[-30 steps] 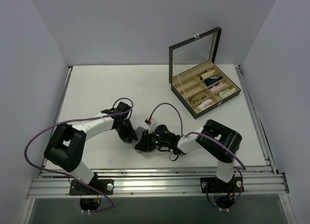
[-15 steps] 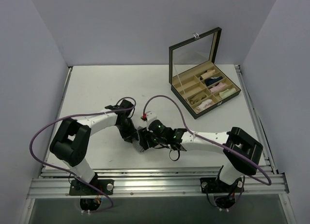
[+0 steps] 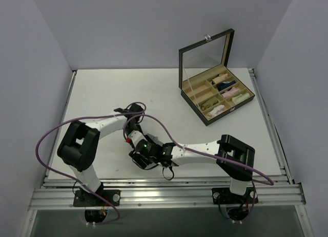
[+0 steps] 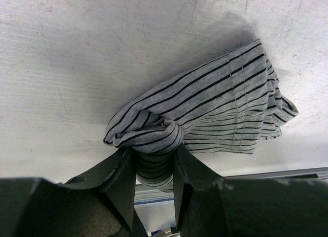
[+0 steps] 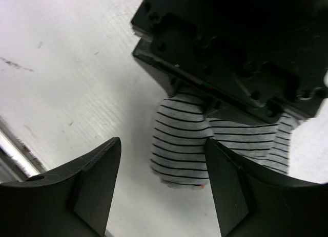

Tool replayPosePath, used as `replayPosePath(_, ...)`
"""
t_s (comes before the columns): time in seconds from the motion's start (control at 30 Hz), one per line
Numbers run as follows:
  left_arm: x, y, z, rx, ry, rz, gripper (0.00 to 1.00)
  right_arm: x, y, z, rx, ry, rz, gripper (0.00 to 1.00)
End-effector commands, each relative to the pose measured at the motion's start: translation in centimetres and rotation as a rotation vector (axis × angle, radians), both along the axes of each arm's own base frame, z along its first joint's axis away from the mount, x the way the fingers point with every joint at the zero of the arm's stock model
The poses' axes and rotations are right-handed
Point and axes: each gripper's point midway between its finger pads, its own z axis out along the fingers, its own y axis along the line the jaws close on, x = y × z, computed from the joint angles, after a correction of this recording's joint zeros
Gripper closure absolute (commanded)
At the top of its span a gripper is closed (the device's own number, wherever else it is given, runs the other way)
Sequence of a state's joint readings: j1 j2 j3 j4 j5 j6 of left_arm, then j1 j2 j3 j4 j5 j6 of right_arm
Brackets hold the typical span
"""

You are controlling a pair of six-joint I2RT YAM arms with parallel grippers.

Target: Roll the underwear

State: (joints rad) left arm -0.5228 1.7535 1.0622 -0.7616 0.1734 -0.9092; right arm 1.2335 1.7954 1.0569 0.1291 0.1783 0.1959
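Note:
The underwear [image 4: 215, 109] is grey cloth with dark pinstripes, lying partly rolled on the white table. My left gripper [image 4: 152, 157] is shut on its bunched, rolled end. In the right wrist view that rolled end [image 5: 179, 145] hangs below the left gripper's black body [image 5: 230, 52]. My right gripper [image 5: 161, 142] is open, its right finger [image 5: 230, 186] beside the roll and its left finger well clear. From above, both grippers meet near the table's front middle, left [image 3: 136, 139] and right [image 3: 139, 157]. The cloth is hidden under them there.
A black box [image 3: 218, 110] with its glass lid raised stands at the back right, with small rolled garments in its compartments. The table's aluminium front rail [image 3: 164, 188] runs just in front of the grippers. Purple cables [image 3: 51, 139] loop off both arms.
My right gripper has opened wide and its arm has stretched leftward, ending close beside the left gripper. The left gripper has kept its hold on the underwear.

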Motion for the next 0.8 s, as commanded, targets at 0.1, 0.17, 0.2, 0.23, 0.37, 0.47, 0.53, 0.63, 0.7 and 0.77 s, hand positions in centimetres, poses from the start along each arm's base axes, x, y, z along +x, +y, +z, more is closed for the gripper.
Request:
replayPosePath(0.1,-4.1,3.5,-3.6,0.186,0.139,-0.062,0.73,1.9,-1.7,0.1,-0.141,-0.134,-0.003,0.38)
replayPosePath(0.17,-4.1,3.5,-3.7,0.19,0.145,-0.064,0.73,1.9,-1.9,-0.3,-0.154,-0.134,-0.001,0.38)
replayPosePath(0.2,-4.1,3.5,-3.7,0.192,0.146,-0.064,0.73,1.9,-2.1,-0.6,-0.164,-0.134,0.003,0.38)
replayPosePath(0.23,-4.0,3.5,-3.7,0.19,0.145,-0.064,0.73,1.8,-2.0,-1.0,-0.168,-0.133,0.005,0.38)
replayPosePath(0.37,-3.8,3.3,-3.2,0.186,0.138,-0.057,0.73,1.1,-1.3,-2.0,-0.162,-0.124,0.048,0.39)
replayPosePath(0.47,-3.6,3.2,-2.6,0.181,0.123,-0.044,0.71,1.3,-1.5,-3.0,-0.167,-0.127,0.022,0.42)
replayPosePath(0.53,-3.7,3.2,-2.2,0.178,0.128,-0.035,0.69,1.3,-1.5,-3.7,-0.141,-0.095,-0.01,0.49)
replayPosePath(0.63,-3.6,3.5,-1.6,0.176,0.128,-0.011,0.65,2.0,-2.2,-4.6,-0.047,-0.007,-0.109,0.86)
replayPosePath(0.7,-3.2,4.2,-0.8,0.161,0.112,0.028,0.63,1.6,-4.1,-6.2,-0.017,0.082,-0.139,0.97)
replayPosePath(0.77,-2.7,4.8,0.5,0.127,0.081,0.065,0.61,0.8,-4.0,-6.5,0.067,0.181,-0.136,1.0)
